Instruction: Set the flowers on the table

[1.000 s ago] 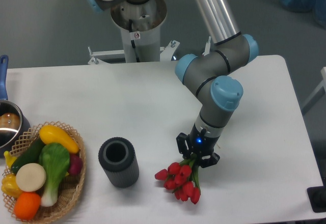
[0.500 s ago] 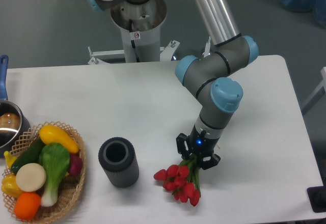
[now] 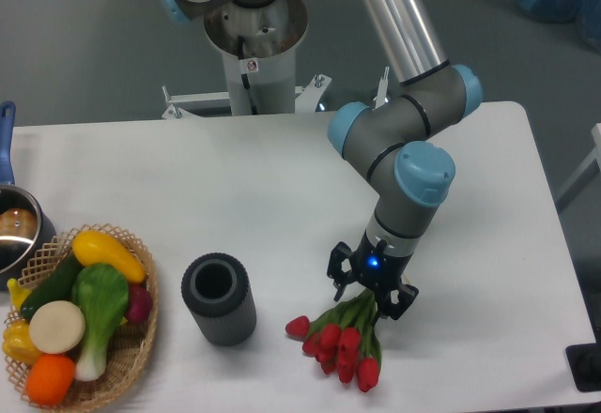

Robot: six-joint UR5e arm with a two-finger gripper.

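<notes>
The flowers (image 3: pixel 340 340) lie on the counter, their stems loose between the hand's open fingers.

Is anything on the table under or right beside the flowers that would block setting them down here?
Nothing visible does. The flowers lie under the end effector on bare table. The nearest object, the dark cylindrical vase, stands clear to their left.

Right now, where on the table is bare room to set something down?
The table is bare across the middle and back, between the basket and the arm, and along the right edge. The front is crowded: basket, dark cylinder, flowers under the gripper.
</notes>
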